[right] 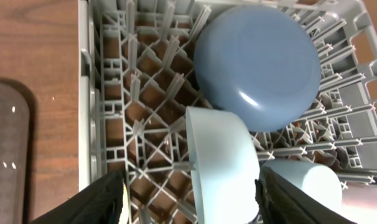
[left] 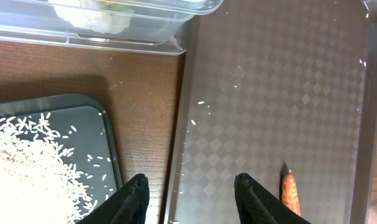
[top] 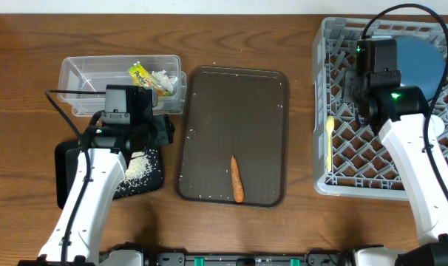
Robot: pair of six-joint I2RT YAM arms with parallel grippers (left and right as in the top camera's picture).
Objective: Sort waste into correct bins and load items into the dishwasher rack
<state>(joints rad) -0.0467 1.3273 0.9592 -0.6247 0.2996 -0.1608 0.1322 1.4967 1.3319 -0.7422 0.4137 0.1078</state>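
Observation:
The orange carrot [top: 236, 178] lies on the dark brown serving tray [top: 239, 96]. My open, empty left gripper [left: 190, 198] straddles that tray's left edge, with the carrot [left: 290, 193] just right of it. Rice [top: 139, 168] lies on the black tray [top: 65, 174]. The wrapper [top: 141, 75] and tissue [top: 163, 80] are in the clear tub [top: 83, 77]. My right gripper [right: 198, 199] is open over the grey rack [top: 357, 170], its fingers either side of the upended bowl [right: 223, 165]. The blue bowl [right: 257, 68], a light blue cup [right: 300, 183] and the spoon [top: 329, 140] are in the rack.
A few rice grains [left: 201, 103] dot the brown tray and the wooden table [top: 32, 44]. The pink cup [right: 369, 202] shows at the right wrist view's lower right corner. The rack's pegs stand close around the dishes.

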